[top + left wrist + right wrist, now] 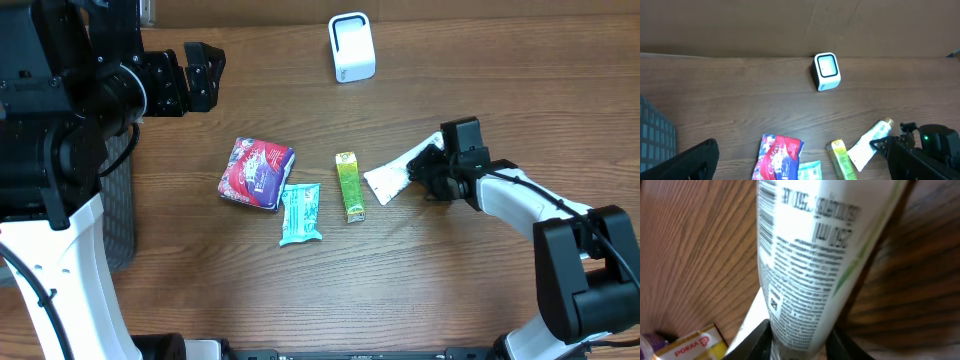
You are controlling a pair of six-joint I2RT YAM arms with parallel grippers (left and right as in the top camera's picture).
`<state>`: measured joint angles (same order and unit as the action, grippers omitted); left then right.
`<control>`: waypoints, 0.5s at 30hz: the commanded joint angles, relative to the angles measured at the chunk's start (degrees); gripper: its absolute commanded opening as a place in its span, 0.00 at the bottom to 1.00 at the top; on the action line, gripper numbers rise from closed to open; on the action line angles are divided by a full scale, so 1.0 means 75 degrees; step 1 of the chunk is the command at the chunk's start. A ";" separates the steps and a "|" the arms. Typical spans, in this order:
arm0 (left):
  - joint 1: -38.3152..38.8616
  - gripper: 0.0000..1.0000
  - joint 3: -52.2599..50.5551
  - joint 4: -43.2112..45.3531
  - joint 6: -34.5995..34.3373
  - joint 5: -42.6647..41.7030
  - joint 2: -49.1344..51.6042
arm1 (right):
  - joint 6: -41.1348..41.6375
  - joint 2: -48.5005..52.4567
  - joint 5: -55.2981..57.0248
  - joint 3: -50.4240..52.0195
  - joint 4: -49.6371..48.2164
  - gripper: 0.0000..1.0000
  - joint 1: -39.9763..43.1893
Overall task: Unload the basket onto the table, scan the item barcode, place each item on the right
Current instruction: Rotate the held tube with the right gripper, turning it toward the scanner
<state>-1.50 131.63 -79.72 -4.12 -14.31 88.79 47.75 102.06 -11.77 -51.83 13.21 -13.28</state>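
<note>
A white tube (395,175) with fine black print and a barcode (767,200) lies on the wooden table at the right. My right gripper (430,170) has a dark finger on each side of the tube's body (805,280) and is closing on it. The white barcode scanner (352,47) stands upright at the back centre, also visible in the left wrist view (826,71). My left gripper (190,78) hovers at the far left, high above the table, open and empty.
A red and purple packet (256,172), a teal packet (300,213) and a yellow-green box (349,186) lie in a row left of the tube. A grey mesh bin (118,210) stands at the left edge.
</note>
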 commanded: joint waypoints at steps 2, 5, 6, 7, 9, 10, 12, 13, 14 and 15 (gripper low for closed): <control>-0.0012 1.00 0.0076 0.0026 0.0122 0.0017 0.0012 | -0.0373 0.0082 -0.0154 0.0061 0.0012 0.32 -0.0093; -0.0012 1.00 0.0076 0.0026 0.0122 0.0017 0.0012 | -0.1376 0.0067 -0.0702 0.0006 0.0020 0.33 -0.0017; -0.0012 1.00 0.0076 0.0026 0.0125 0.0017 0.0012 | -0.1731 0.0064 -0.0901 -0.0032 0.0029 0.33 0.0023; -0.0012 1.00 0.0076 0.0026 0.0122 0.0017 0.0012 | -0.2285 0.0064 -0.1195 -0.0119 0.0102 0.33 0.0099; -0.0012 1.00 0.0076 0.0026 0.0122 0.0017 0.0012 | -0.3439 0.0064 -0.1617 -0.0350 0.0396 0.33 0.0280; -0.0012 0.99 0.0076 0.0026 0.0122 0.0017 0.0012 | -0.4033 0.0064 -0.1690 -0.0466 0.0589 0.33 0.0358; -0.0012 1.00 0.0076 0.0026 0.0122 0.0017 0.0012 | -0.5377 0.0064 -0.1626 -0.0673 0.1000 0.34 0.0472; -0.0012 1.00 0.0076 0.0026 0.0122 0.0017 0.0009 | -0.5785 0.0064 -0.1443 -0.0734 0.1139 0.34 0.0501; -0.0012 1.00 0.0076 0.0026 0.0122 0.0017 0.0012 | -0.5989 0.0064 -0.1174 -0.0761 0.1239 0.37 0.0519; -0.0012 1.00 0.0076 0.0026 0.0122 0.0017 0.0012 | -0.6030 0.0064 -0.0880 -0.0766 0.1271 0.40 0.0525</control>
<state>-1.50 131.63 -79.72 -4.12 -14.28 88.79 15.55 102.08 -20.73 -55.57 22.39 -9.85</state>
